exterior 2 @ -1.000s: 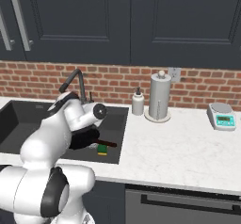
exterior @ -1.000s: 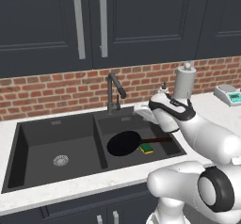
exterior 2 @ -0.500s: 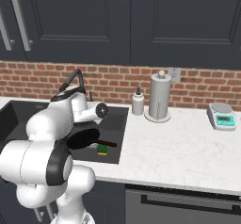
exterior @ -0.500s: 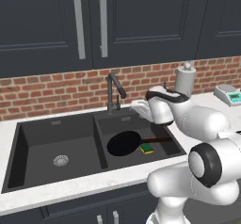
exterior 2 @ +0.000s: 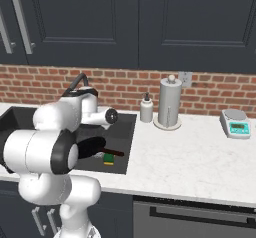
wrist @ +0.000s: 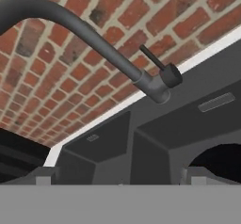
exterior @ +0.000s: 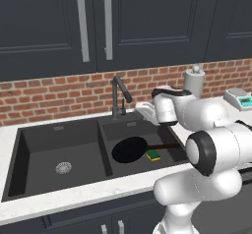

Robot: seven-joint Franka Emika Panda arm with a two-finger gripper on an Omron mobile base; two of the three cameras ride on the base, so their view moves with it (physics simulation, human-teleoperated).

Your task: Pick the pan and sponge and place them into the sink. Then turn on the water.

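Facing: gripper (exterior: 142, 111) points at the faucet (wrist: 141, 79), jaws spread wide, holding nothing.
Pan: pan (exterior: 129, 149) lies in the sink (exterior: 59, 144), right basin, below the jaws.
Sponge: sponge (exterior: 153, 155) just beside the pan's handle.

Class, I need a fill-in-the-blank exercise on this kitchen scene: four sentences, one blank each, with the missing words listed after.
1. The pan lies in the ____ basin of the sink, seen from the left base view.
2. The sponge has a ____ top.
3. The wall behind the faucet is made of ____.
4. No water runs, so the faucet is still ____.

Missing words: right; green; brick; off
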